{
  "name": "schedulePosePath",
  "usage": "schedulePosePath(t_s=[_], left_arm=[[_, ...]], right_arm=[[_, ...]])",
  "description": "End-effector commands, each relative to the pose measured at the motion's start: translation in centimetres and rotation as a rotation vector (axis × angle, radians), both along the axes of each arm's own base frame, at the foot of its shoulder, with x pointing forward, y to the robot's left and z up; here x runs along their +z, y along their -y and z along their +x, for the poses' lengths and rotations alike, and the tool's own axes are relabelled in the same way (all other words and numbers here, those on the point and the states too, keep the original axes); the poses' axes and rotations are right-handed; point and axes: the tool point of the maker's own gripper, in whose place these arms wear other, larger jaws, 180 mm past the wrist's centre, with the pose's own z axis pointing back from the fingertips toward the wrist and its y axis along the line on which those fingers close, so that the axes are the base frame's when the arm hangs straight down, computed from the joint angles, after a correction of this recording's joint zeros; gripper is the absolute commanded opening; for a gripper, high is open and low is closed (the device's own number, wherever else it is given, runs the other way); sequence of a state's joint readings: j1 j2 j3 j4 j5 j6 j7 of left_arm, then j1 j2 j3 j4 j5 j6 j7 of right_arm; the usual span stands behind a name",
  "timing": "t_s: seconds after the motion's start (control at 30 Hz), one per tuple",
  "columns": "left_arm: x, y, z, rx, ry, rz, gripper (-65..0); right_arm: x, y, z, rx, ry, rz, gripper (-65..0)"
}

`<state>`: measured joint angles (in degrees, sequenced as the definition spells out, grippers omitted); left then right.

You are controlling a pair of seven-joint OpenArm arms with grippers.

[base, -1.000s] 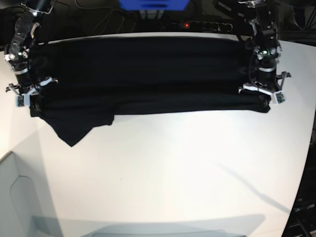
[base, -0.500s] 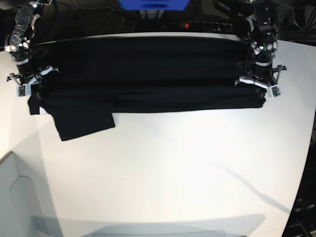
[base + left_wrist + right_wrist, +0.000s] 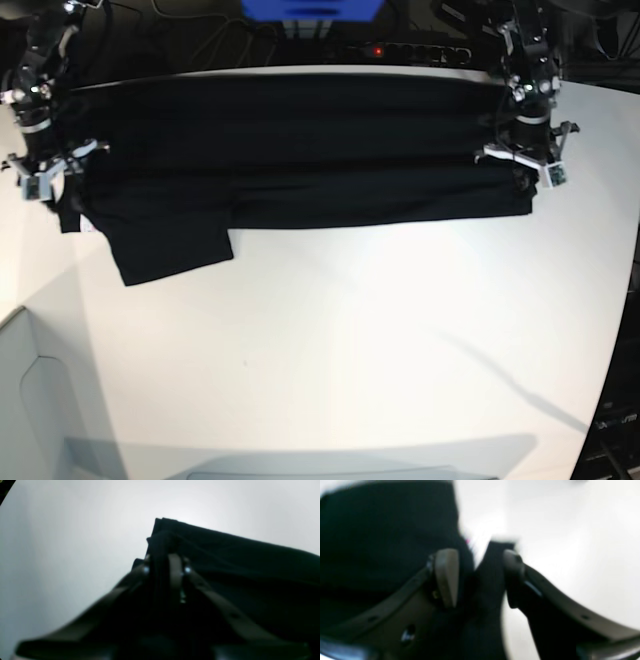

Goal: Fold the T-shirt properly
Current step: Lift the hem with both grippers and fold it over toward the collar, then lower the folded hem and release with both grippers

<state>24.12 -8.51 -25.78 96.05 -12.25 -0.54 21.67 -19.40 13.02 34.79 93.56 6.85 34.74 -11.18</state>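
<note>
Lying across the white table (image 3: 380, 340), the T-shirt (image 3: 290, 150) spans both arms.

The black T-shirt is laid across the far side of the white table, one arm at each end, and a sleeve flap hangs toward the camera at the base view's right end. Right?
Not quite. The T-shirt does lie across the far side of the table with an arm at each end, but the sleeve flap hangs toward the camera at the left end of the base view, not the right.

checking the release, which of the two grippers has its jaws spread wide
The right gripper, at the sleeve end of the T-shirt: its fingers stand well apart with cloth loose between them. The left gripper has its fingers close together around a fold.
</note>
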Motion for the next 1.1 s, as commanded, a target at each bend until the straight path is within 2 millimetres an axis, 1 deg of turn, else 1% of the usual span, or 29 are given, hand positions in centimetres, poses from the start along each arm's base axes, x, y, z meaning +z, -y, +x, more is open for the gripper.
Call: schedulePosePath(t_s=[0.0,0.07,0.1,0.17,0.2,0.3,0.4,0.5,0.57,0.63,0.7,0.8,0.93,1.0,1.03,1.07], left_arm=[[1.4,-0.3,0.7,-0.005,0.044,0.024,-49.2],[1.4,-0.5,0.6,0.001,0.045,0.026,-44.4],[1.4,-0.5,0.6,0.002,0.045,0.026,-42.9],[1.3,-0.6,0.5,0.005,0.042,0.026,-42.4],[1.3,-0.6,0.5,0.005,0.041,0.026,-42.4],[1.2,-0.6,0.5,0.005,0.040,0.025,-42.4],[1.2,-0.6,0.5,0.006,0.038,0.025,-42.4],[1.2,-0.6,0.5,0.005,0.040,0.026,-42.4],[1.3,-0.6,0.5,0.005,0.041,0.026,-42.4],[1.3,-0.6,0.5,0.005,0.041,0.026,-42.4],[1.3,-0.6,0.5,0.005,0.041,0.026,-42.4],[1.2,-0.6,0.5,0.005,0.040,0.026,-42.4],[1.2,-0.6,0.5,0.005,0.040,0.026,-42.4],[1.2,-0.6,0.5,0.006,0.038,0.025,-42.4],[1.2,-0.6,0.5,0.006,0.038,0.025,-42.4],[1.2,-0.6,0.5,0.006,0.038,0.025,-42.4]], right_arm=[[2.2,0.0,0.9,0.000,0.078,-0.009,-33.3],[3.8,-0.2,1.5,-0.002,0.125,-0.020,-33.2],[4.2,-0.8,2.0,0.019,0.139,-0.017,-33.2],[4.2,-3.0,3.5,0.093,0.147,0.005,-33.2],[3.7,-3.8,4.3,0.119,0.130,0.020,-33.2],[2.1,-4.7,6.8,0.134,0.051,0.050,-33.2],[-0.3,-4.7,9.4,0.126,-0.053,0.092,-33.2],[-2.2,-4.9,11.3,0.125,-0.114,0.142,-33.2],[-2.9,-4.5,11.7,0.116,-0.135,0.159,-33.2],[-3.9,-4.4,11.5,0.107,-0.159,0.177,-33.2],[-4.9,-4.4,11.2,0.102,-0.188,0.180,-33.2],[-6.7,-3.9,10.3,0.093,-0.253,0.138,-33.2],[-7.4,-3.9,10.0,0.096,-0.282,0.116,-33.6],[-7.5,-4.1,9.9,0.104,-0.286,0.119,-36.8],[-7.6,-4.4,9.9,0.107,-0.285,0.124,-40.8],[-7.5,-4.6,10.0,0.110,-0.283,0.123,-46.5]])
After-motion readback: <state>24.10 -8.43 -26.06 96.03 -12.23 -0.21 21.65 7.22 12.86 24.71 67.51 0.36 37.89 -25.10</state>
